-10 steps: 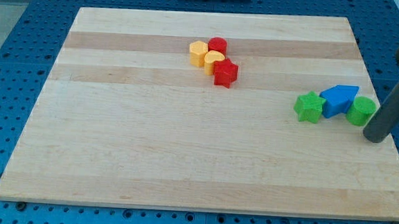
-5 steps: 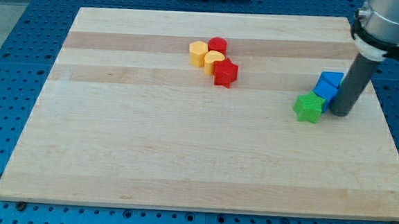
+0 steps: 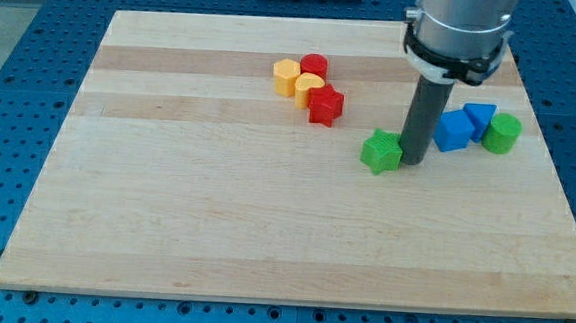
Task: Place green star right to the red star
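The green star (image 3: 380,152) lies on the wooden board (image 3: 214,217), right of centre. My tip (image 3: 411,165) touches its right side. The red star (image 3: 324,106) lies up and to the left of the green star, about a block's width of board between them. The red star touches a yellow heart-like block (image 3: 309,87).
A second yellow block (image 3: 286,75) and a red round block (image 3: 315,65) cluster with the red star. At the view's right lie two blue blocks (image 3: 454,130) (image 3: 479,118) and a green round block (image 3: 503,133).
My tip swept in from the right edge and moved left, pushing the green star leftward towards the red star. The blue blocks and green round block were shifted and left behind.
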`<move>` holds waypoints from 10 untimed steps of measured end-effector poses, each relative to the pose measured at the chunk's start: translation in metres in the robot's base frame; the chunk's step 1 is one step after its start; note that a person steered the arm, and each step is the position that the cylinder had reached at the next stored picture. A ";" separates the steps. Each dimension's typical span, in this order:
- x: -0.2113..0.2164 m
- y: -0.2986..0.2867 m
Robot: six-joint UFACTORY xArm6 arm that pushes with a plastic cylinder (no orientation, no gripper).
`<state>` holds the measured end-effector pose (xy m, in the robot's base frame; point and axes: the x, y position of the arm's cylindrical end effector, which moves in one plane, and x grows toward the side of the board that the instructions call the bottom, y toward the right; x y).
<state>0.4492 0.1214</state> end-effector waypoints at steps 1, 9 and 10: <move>0.003 0.012; 0.025 -0.011; 0.013 -0.011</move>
<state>0.4624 0.1103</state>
